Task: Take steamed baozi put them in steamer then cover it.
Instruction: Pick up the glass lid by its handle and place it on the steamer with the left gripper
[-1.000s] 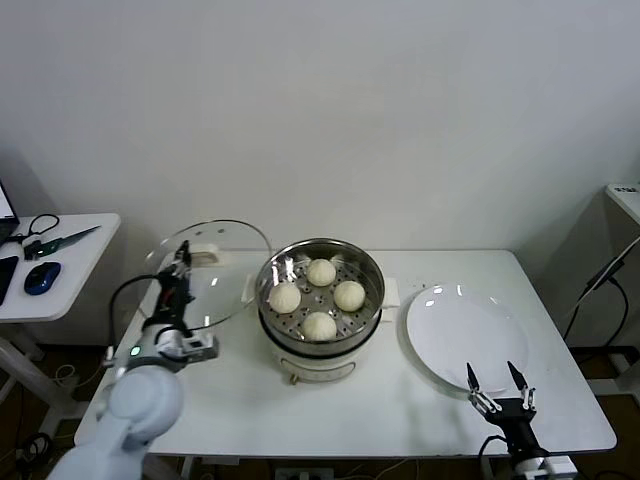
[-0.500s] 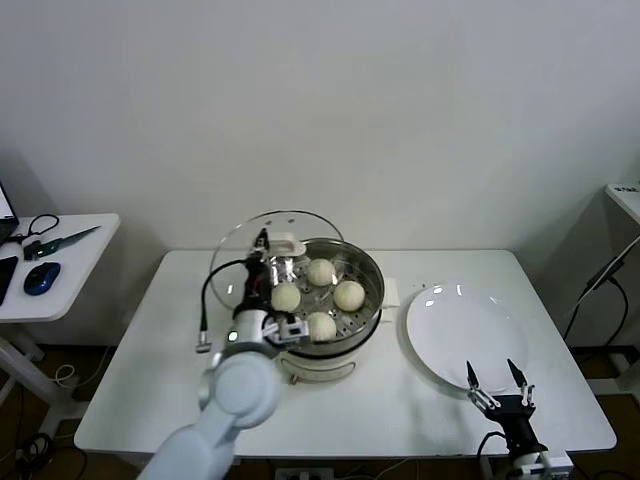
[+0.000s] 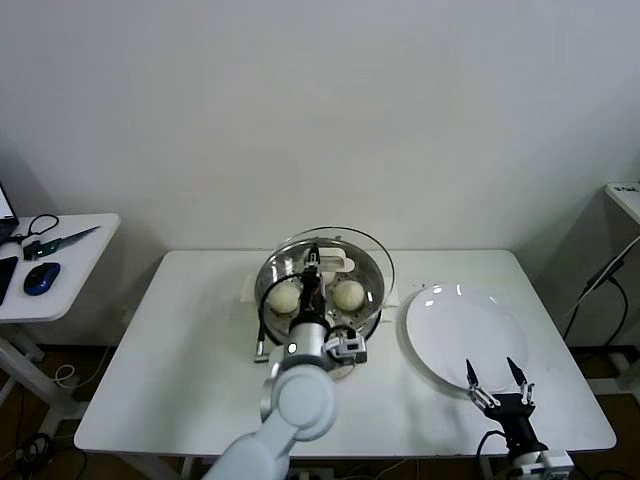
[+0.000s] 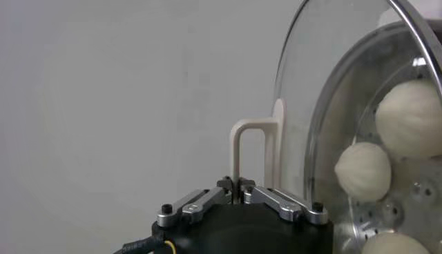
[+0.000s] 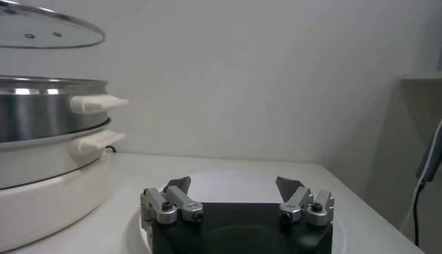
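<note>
The steamer [image 3: 300, 340] stands mid-table, a steel pot on a cream base. Inside it lie the steamed baozi; two show, one [image 3: 285, 295] and another [image 3: 348, 294], with the rest behind my left arm. The cover [image 3: 365, 250], a clear glass lid, hangs tilted just above the pot. My left gripper [image 3: 315, 262] is shut on its cream handle [image 3: 335, 263]. In the left wrist view the fingers [image 4: 237, 185] pinch the handle's bar [image 4: 250, 134], and baozi [image 4: 364, 170] show through the glass. My right gripper [image 3: 497, 380] stands open at the front right, empty.
A large white plate [image 3: 465, 330] lies right of the steamer, just behind the right gripper [image 5: 233, 185]. A side table at far left holds a blue mouse [image 3: 42, 277] and cables. The white table [image 3: 190, 350] has bare room left of the steamer.
My left gripper has carried the cover rightward from left of the steamer to above the pot. The right arm has stayed put.
</note>
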You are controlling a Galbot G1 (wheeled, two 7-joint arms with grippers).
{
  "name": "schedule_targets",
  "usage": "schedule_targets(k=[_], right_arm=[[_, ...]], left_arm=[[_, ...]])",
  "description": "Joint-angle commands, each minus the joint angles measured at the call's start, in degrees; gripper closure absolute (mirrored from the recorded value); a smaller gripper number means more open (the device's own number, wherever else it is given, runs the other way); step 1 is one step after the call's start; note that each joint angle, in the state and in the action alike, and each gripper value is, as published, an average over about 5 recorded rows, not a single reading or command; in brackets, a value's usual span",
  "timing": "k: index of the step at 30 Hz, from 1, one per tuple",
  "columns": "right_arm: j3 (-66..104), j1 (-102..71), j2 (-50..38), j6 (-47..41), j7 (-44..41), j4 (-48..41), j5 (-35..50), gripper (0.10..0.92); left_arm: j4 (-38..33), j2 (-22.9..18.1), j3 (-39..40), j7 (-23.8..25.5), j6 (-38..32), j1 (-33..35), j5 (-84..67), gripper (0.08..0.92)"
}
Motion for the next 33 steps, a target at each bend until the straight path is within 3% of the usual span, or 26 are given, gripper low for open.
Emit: schedule_targets(k=[1,11,29,33], right_arm=[[0.28,-0.28,-0.11,0.41,0.03,0.05,0.57,0.203],[0.96,-1.08,-0.13,1.34,0.03,-0.01,1.12,0.203],[0.93,-1.05,0.7,2.3,-0.32,0.9,-0.14,0.203],[0.84,-0.98,1.03,2.55,-0.35,1.04,-0.71,0.203]], left_arm=[[3.73,-4.14,2.39,-0.69,1.62,0.18,2.22,0.857],[8.29,-1.64,-0.67,-5.29,0.65,0.4,-1.26,0.857],[9.93,-1.3,-2.21,-7.71,-0.6,-0.1,-3.81,0.855],[10.68,-1.25,-2.29,-8.47,-1.53,0.04,-3.39,0.791]])
